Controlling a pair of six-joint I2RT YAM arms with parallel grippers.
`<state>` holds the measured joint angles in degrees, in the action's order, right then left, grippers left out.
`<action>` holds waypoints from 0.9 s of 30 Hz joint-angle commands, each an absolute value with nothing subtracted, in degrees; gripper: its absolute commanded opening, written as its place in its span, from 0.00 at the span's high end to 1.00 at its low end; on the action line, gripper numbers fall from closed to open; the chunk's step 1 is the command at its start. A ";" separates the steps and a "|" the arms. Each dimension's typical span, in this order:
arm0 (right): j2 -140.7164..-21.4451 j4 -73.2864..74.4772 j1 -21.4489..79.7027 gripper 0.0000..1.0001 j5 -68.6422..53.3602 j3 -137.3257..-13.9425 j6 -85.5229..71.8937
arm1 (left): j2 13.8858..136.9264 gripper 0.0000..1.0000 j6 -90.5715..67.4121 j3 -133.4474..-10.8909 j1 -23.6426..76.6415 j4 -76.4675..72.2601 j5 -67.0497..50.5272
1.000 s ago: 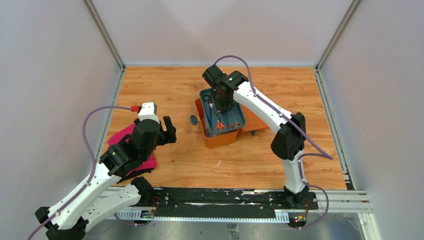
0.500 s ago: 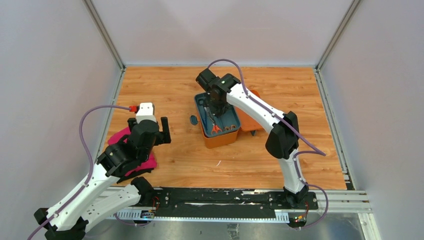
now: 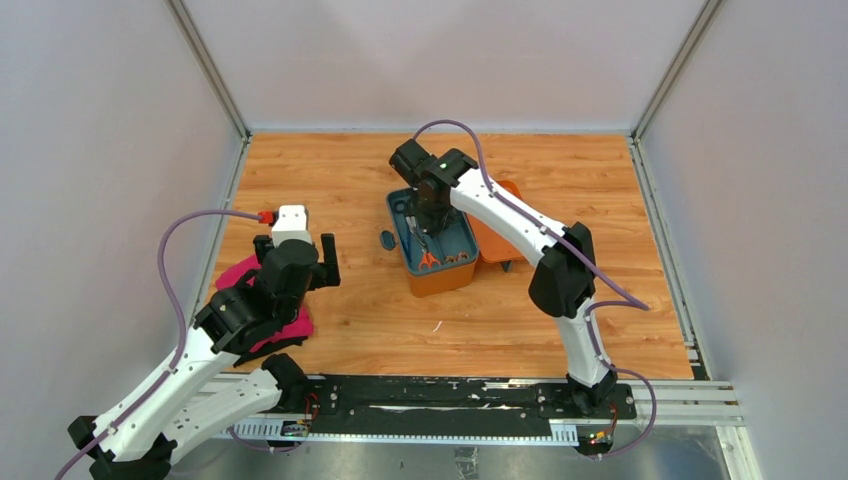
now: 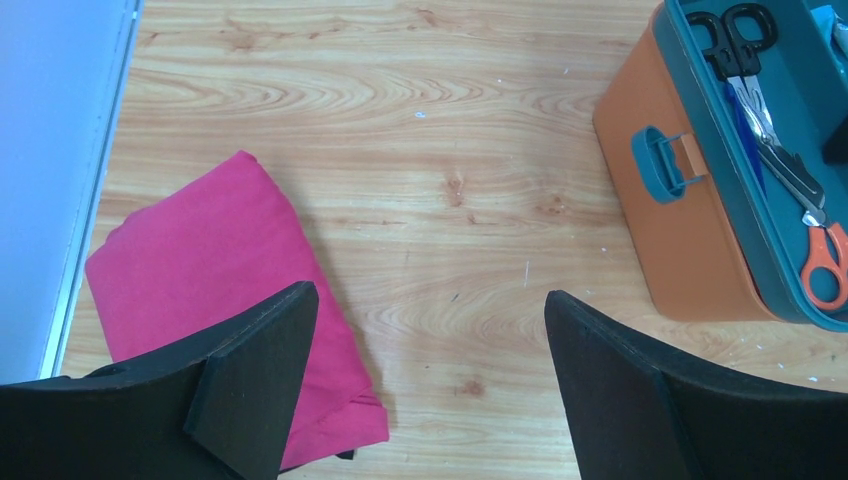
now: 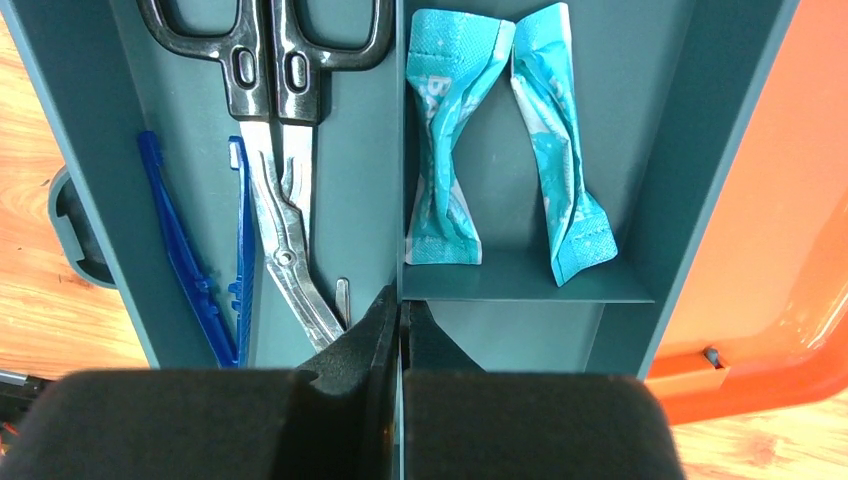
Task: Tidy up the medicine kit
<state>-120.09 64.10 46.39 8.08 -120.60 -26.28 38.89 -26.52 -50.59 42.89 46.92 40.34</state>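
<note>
The orange medicine kit (image 3: 440, 280) sits in the middle of the desk (image 3: 330, 170), its lid open to the right and a teal tray (image 5: 520, 330) inside. The right claw (image 5: 400, 318) is pinched on the tray's centre divider, beside black-handled scissors (image 5: 275, 110). Two teal sachets (image 5: 450, 150) carry white print beginning "B", otherwise unreadable. The left claw (image 4: 430, 330) hangs open at near left, over a pink cloth (image 4: 200, 280).

The medicine kit (image 3: 441, 281), a small orange plastic box with rounded corners, is set upright just toward 12 o'clock of the table's (image 3: 330, 180) centre. Its hinged lid (image 3: 497, 248) is laid open at 3 o'clock; a grey-blue latch (image 3: 387, 239) is carried at 9 o'clock. A teal divided tray (image 5: 655, 150) is seated inside.
</note>
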 commanded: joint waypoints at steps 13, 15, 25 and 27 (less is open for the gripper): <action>-123.53 66.82 47.29 1.00 13.09 -121.65 -27.55 | 39.85 0.10 -26.35 -50.54 42.99 47.64 42.54; -123.81 66.81 47.29 1.00 12.63 -121.51 -27.50 | 39.86 0.10 -26.37 -50.54 42.98 47.64 42.54; -125.01 66.71 47.21 0.92 10.29 -119.65 -25.98 | 40.47 0.10 -26.32 -50.54 42.98 47.64 42.71; -124.50 66.71 47.20 0.87 10.37 -119.81 -25.58 | 40.59 0.10 -26.41 -50.54 42.98 47.64 42.71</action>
<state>-123.59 64.12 46.63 10.55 -120.60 -27.09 40.40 -26.46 -50.59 42.89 46.92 41.19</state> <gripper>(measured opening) 0.090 0.903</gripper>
